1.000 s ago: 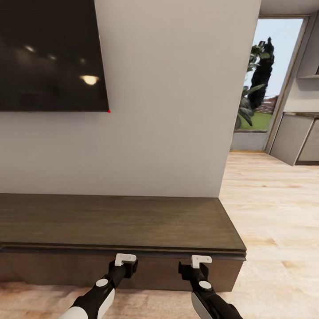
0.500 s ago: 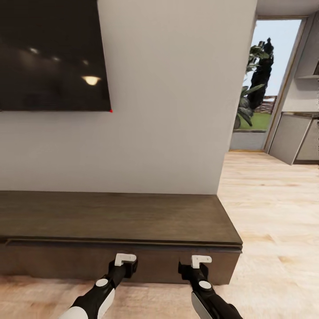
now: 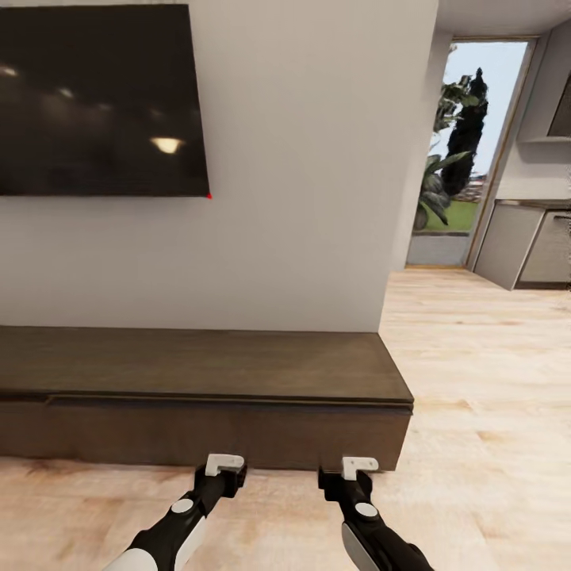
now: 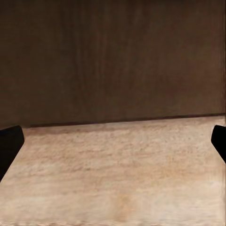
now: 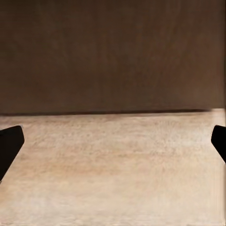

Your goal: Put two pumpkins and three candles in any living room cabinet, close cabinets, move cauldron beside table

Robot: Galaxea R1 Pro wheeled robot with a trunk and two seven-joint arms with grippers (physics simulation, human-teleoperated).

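The long dark-brown cabinet (image 3: 198, 396) runs along the pale wall at 12 o'clock, its fronts shut, below the black TV (image 3: 99, 99). The left end effector (image 3: 230, 476) and right end effector (image 3: 331, 480) hang low above the plank floor (image 3: 476, 381), just short of the cabinet front, both empty with fingers spread wide. A doorway (image 3: 464, 151) with greenery outside opens at 2 o'clock.

Your two arms reach forward side by side, low toward 12 o'clock. The left pincer (image 3: 230, 473) and right pincer (image 3: 333, 477) sit level and well apart, each empty, with black fingertips (image 4: 9, 146) spread wide in both wrist views.
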